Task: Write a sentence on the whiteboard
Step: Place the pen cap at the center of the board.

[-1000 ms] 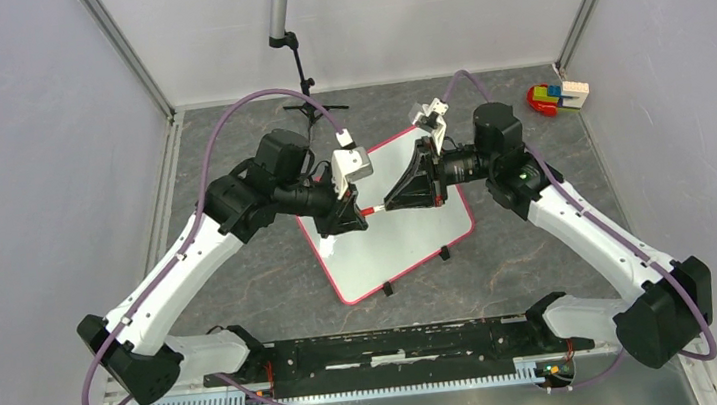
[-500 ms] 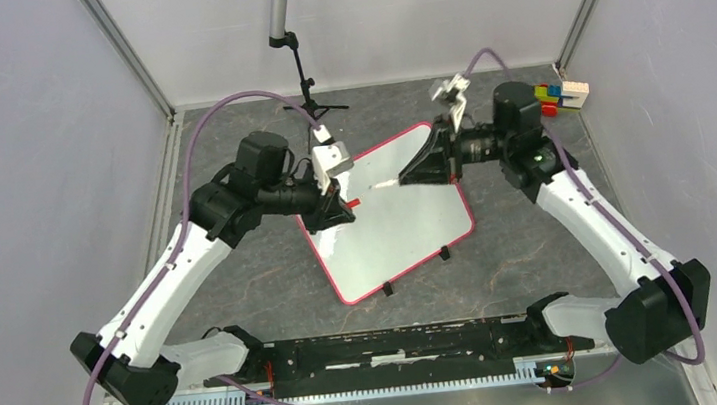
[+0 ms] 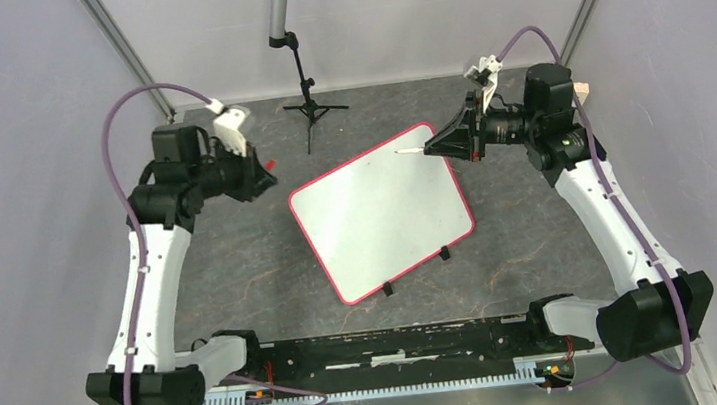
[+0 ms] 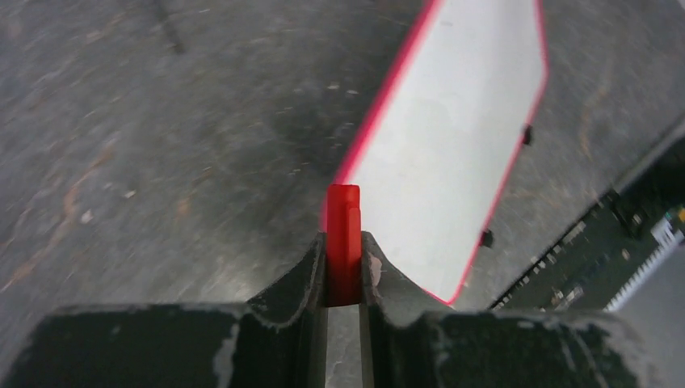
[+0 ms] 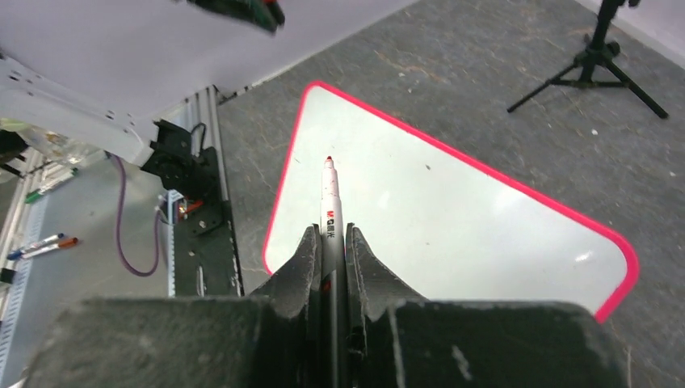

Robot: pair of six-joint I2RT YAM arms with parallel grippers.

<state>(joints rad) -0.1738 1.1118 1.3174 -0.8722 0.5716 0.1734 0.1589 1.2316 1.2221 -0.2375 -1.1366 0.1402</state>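
Note:
The whiteboard (image 3: 381, 215) lies tilted on the table, glossy white with a red-pink frame and two black clip feet. No sentence shows on it; its surface is blank in every view. My left gripper (image 3: 264, 170) is to the left of the board, off its far left corner, shut on a red marker cap (image 4: 342, 234). The board (image 4: 452, 137) lies ahead of it to the right. My right gripper (image 3: 436, 145) is over the board's far right corner, shut on a white marker (image 5: 331, 206). The marker's red tip (image 5: 329, 159) is bare and points over the board (image 5: 452, 218).
A black tripod stand (image 3: 305, 107) stands at the back, between the grippers, and also shows in the right wrist view (image 5: 599, 56). A black rail (image 3: 390, 345) runs along the near edge. Grey walls close in on the left, right and back.
The two grippers, close together over the board, have pulled apart. The left arm swung left and back with the red cap. The right arm drew back right with the uncapped marker.

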